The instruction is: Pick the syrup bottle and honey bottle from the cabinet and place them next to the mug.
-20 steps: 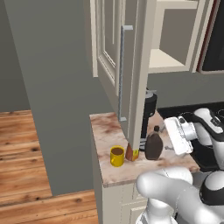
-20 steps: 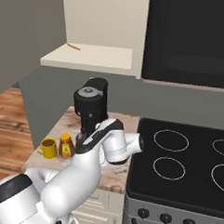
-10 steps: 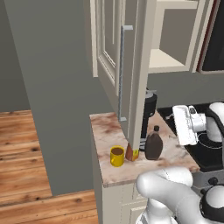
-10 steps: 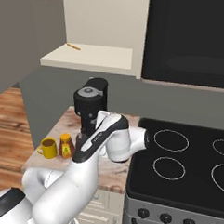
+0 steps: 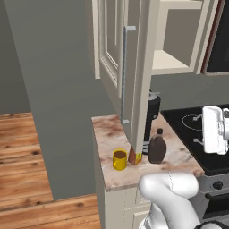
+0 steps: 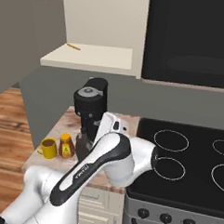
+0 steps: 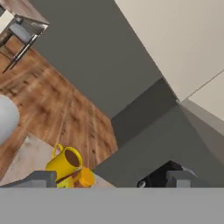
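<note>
Gripper [image 7: 109, 178] spread wide, holding nothing, up off the counter [image 5: 107, 134]. Syrup bottle [image 5: 157, 147] and honey bottle [image 6: 65, 146] stand on the counter by the mug [image 5: 119, 159], honey just beside it, under the open cabinet [image 5: 134, 67].

honey bottle [image 5: 135, 157] mostly behind cabinet [image 5: 134, 67] door, syrup bottle [image 6: 82, 146] half behind arm

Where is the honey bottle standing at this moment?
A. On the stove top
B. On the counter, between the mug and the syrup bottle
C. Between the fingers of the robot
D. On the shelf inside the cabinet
B: in the right base view the honey bottle stands on the counter, with the mug on one side and the syrup bottle on the other.
</note>
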Controlling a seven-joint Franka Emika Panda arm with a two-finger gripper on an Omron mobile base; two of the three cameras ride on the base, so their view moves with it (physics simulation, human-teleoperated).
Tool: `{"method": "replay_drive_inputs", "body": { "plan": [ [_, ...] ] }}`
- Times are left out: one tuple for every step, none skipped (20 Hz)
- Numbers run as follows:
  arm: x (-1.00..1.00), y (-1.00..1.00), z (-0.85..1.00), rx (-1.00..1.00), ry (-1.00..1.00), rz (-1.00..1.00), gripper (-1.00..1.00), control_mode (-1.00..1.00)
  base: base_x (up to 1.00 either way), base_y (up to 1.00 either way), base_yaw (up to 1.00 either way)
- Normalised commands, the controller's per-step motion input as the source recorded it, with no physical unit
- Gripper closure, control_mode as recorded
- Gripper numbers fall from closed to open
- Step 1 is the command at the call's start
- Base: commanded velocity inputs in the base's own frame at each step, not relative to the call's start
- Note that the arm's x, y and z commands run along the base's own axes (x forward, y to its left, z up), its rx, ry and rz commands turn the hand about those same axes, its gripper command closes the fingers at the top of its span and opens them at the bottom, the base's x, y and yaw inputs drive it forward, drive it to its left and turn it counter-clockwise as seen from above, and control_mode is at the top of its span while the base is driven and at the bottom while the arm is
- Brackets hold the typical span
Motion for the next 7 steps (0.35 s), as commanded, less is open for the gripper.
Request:
{"method": "replay_drive_inputs", "body": {
  "plan": [
    [-1.00, -0.15, 0.50, 0.07, 0.13, -0.32, -1.00, -1.00, 0.00, 0.00, 0.00],
    [-1.00, -0.12, 0.59, 0.07, 0.15, -0.32, -1.00, -1.00, 0.00, 0.00, 0.00],
    [-0.99, -0.06, 0.68, 0.06, 0.17, -0.31, -1.00, -1.00, 0.00, 0.00, 0.00],
    [-1.00, -0.01, 0.76, 0.05, 0.18, -0.31, -1.00, -1.00, 0.00, 0.00, 0.00],
    [-0.96, 0.00, 0.83, 0.03, 0.19, -0.32, -1.00, -1.00, 0.00, 0.00, 0.00],
    [-0.89, 0.00, 0.87, 0.02, 0.21, -0.31, -1.00, -1.00, 0.00, 0.00, 0.00],
    [-0.81, 0.00, 0.84, 0.01, 0.24, -0.32, -1.00, -1.00, 0.00, 0.00, 0.00]
  ]
}}
